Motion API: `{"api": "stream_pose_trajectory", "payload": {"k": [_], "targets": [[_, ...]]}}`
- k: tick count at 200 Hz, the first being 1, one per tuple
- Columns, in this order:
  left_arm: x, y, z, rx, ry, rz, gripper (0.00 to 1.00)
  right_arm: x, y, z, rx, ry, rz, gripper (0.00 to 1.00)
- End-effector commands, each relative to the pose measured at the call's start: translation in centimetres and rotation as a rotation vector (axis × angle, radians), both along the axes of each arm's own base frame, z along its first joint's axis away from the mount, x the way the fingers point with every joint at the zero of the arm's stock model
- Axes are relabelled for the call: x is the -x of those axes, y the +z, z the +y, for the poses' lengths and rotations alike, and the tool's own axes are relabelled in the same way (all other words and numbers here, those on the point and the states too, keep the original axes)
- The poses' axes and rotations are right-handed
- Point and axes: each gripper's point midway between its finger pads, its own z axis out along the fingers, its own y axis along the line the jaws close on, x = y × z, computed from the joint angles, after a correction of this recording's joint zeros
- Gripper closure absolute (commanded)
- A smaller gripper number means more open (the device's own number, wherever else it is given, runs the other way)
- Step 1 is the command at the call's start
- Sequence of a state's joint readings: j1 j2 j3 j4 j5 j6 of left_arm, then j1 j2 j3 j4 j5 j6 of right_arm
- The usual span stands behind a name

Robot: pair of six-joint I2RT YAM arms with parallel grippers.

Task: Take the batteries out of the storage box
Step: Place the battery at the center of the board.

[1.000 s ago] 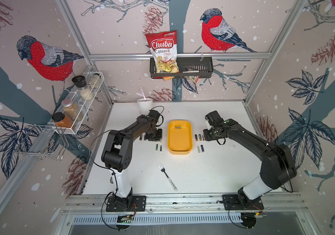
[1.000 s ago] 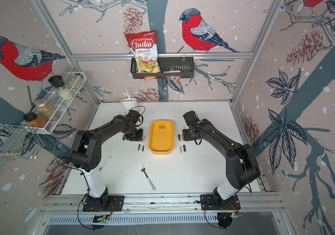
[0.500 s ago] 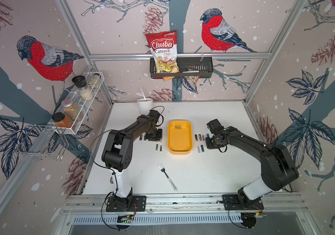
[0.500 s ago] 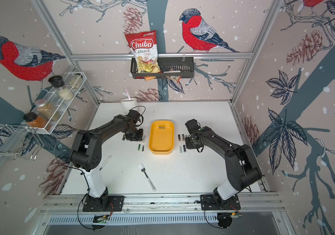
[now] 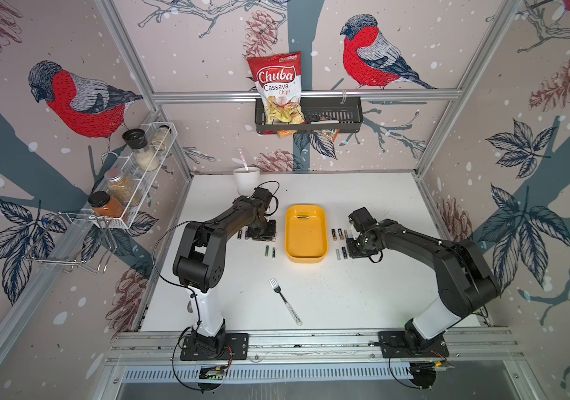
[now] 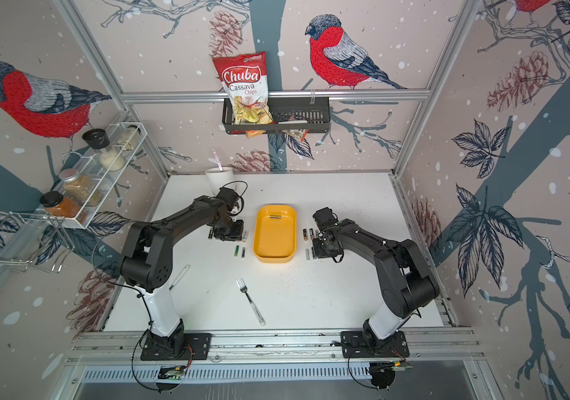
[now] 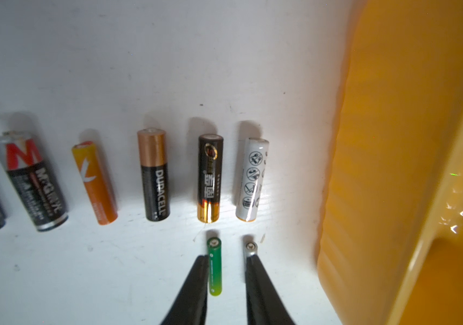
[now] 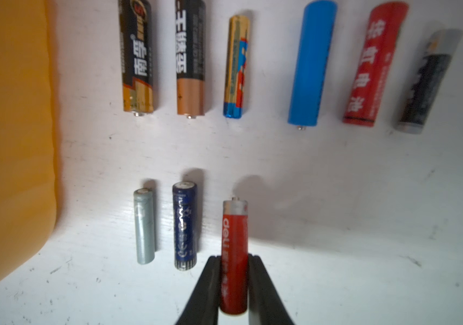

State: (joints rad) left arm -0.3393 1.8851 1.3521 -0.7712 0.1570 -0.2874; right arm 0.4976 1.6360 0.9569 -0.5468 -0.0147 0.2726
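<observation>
The yellow storage box (image 5: 306, 242) sits mid-table with one battery (image 5: 302, 217) lying at its far end. Other batteries lie in rows on the white table on both sides of it. My right gripper (image 8: 234, 257) is shut on a red battery (image 8: 234, 239), held low beside a blue battery (image 8: 184, 225) and a grey one (image 8: 144, 225), to the right of the box (image 8: 8, 140). My left gripper (image 7: 227, 257) hovers open left of the box (image 7: 407, 168), holding nothing; a green battery (image 7: 214, 267) and a silver one (image 7: 250, 247) lie on the table beneath its fingers.
A fork (image 5: 285, 301) lies near the table's front. A white cup (image 5: 247, 180) stands at the back left, behind my left arm. A black wall basket (image 5: 328, 117) holds a chips bag, and a wire spice rack (image 5: 138, 173) hangs on the left wall.
My right gripper has come forward and down with the red battery, to the nearer row of batteries right of the box. The left arm has not moved.
</observation>
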Motion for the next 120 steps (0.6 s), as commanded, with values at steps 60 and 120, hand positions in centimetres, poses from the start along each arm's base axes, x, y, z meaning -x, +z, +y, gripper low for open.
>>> {"api": "stream_pose_trajectory", "payload": {"k": [60, 120], "targets": [[0.7, 0.0, 0.1, 0.003, -0.004, 0.015, 0.72, 0.1, -1.1, 0.3, -0.006, -0.006, 0.018, 0.77], [0.7, -0.1, 0.1, 0.003, -0.002, 0.017, 0.72, 0.2, -1.5, 0.1, 0.003, -0.006, 0.03, 0.77]]}}
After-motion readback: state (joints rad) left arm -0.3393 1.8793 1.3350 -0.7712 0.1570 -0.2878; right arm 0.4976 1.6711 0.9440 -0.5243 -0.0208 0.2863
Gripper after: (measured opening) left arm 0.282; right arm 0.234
